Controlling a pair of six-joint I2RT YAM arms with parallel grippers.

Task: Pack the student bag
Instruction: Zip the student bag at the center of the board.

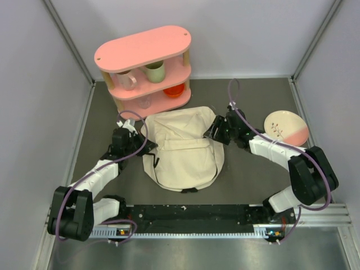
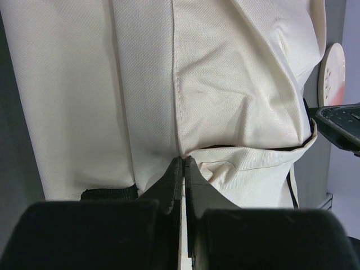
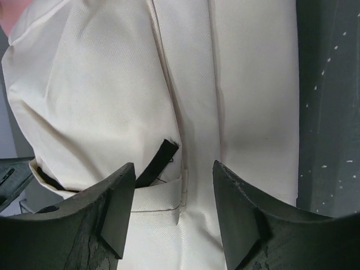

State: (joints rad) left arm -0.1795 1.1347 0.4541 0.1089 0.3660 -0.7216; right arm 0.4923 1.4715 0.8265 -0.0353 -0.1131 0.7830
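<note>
At the left flank of the student bag (image 1: 183,152), the left claw (image 1: 140,143) is pressed together, its tips right on a seam in the cream cloth; whether any fold is caught between them I cannot tell. The bag lies flat on the surface between the two arms, its long axis running from the arms' side toward the pink shelf (image 1: 143,53) beyond it. At the bag's right flank the right claw (image 1: 216,130) stands spread, holding nothing, with a black strap (image 3: 160,163) straight ahead between its fingers. Both arms touch or nearly touch the bag, but the right one seems better placed to close on that flank.
</note>
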